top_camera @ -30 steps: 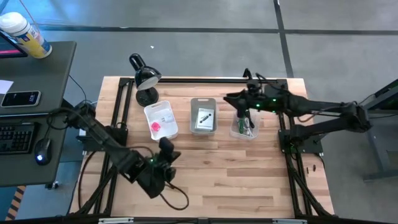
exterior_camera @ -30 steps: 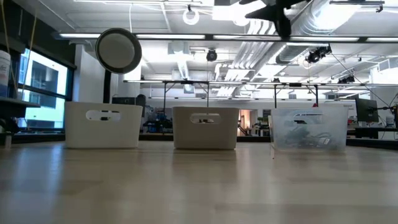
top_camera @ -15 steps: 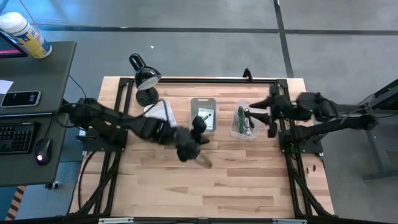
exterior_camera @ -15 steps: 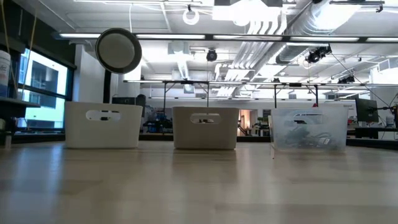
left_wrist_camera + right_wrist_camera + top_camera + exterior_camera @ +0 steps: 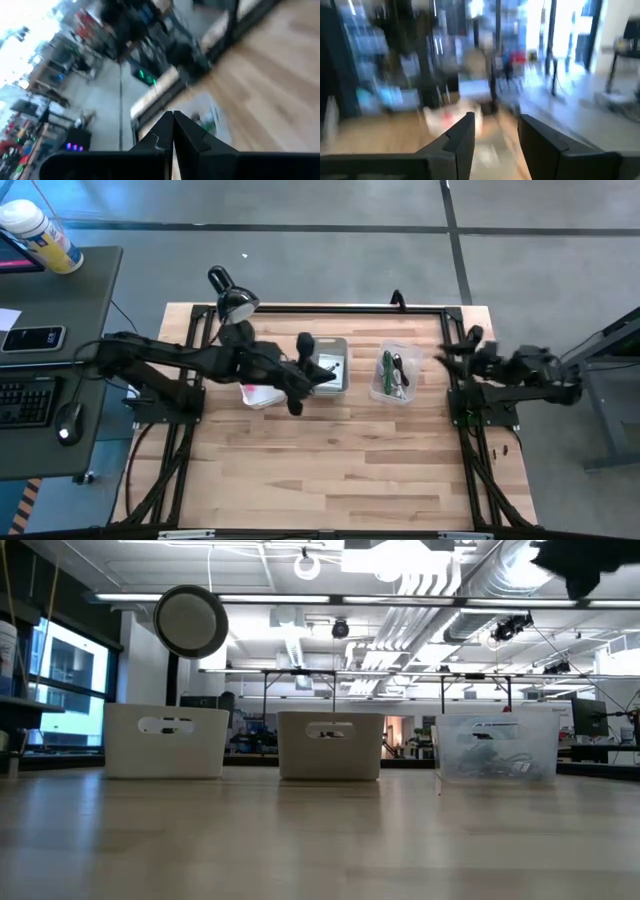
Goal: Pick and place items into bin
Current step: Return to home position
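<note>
Three bins stand in a row near the table's far edge. The white bin (image 5: 258, 392) holds a pink cube (image 5: 252, 389) and is half hidden by my left arm. A white packet with a dark part (image 5: 331, 364) lies in the grey bin (image 5: 336, 346). Green and black cords (image 5: 391, 372) lie in the clear bin (image 5: 392, 392). My left gripper (image 5: 325, 374) (image 5: 173, 116) hovers over the grey bin, shut, with nothing showing between its fingers. My right gripper (image 5: 445, 352) (image 5: 495, 125) is open at the table's right edge, beside the clear bin.
A black desk lamp (image 5: 233, 305) stands at the far left corner, behind the white bin. In the low view the bins (image 5: 330, 745) line the far side, with bare wood (image 5: 320, 840) in front. A side desk with a keyboard (image 5: 25, 400) stands left of the table.
My left arm has swung from the table's near left part toward the far edge and to the right, ending over the grey bin. My right arm has drawn back from above the clear bin toward the table's right edge.
</note>
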Robot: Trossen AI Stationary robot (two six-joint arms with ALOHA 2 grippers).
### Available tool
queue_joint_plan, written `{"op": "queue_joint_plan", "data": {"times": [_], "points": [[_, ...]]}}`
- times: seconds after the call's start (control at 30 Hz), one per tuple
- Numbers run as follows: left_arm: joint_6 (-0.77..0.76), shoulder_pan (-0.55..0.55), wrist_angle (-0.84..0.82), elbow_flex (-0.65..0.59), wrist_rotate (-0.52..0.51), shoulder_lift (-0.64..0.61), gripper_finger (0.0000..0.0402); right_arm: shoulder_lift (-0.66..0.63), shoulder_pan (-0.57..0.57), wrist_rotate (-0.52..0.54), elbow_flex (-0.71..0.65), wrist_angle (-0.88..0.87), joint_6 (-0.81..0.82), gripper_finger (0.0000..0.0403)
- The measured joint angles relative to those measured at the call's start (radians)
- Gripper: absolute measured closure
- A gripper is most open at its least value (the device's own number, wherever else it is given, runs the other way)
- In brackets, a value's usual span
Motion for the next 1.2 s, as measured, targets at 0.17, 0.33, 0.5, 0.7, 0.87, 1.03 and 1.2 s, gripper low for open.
{"op": "queue_joint_plan", "data": {"times": [0.17, 0.33, 0.5, 0.7, 0.87, 1.03, 1.2], "points": [[-0.079, 0.087, 0.318, -0.263, 0.125, -0.141, 0.0401, 0.07, 0.0, 0.0, 0.031, -0.081, 0.003, 0.0263], [-0.192, 0.155, 0.559, -0.48, 0.115, -0.273, 0.0401, 0.01, 0.0, -0.032, 0.033, -0.091, 0.022, 0.0263], [-0.229, 0.158, 0.676, -0.663, 0.093, -0.409, 0.0401, 0.024, 0.0, -0.086, -0.034, -0.001, 0.047, 0.0263], [-0.238, 0.158, 0.817, -0.845, 0.093, -0.581, 0.0401, 0.014, 0.0, -0.07, -0.248, 0.345, 0.036, 0.0263], [-0.215, 0.156, 0.815, -0.952, 0.22, -0.703, 0.0401, 0.003, 0.0, -0.102, -0.353, 0.486, 0.055, 0.0263], [-0.169, 0.155, 0.879, -1.055, 0.361, -0.785, 0.0401, 0.002, 0.001, -0.112, -0.376, 0.496, 0.077, 0.0263], [-0.157, 0.157, 1.009, -1.151, 0.361, -0.826, 0.0401, 0.002, 0.001, -0.111, -0.373, 0.501, 0.045, 0.0263]]}}
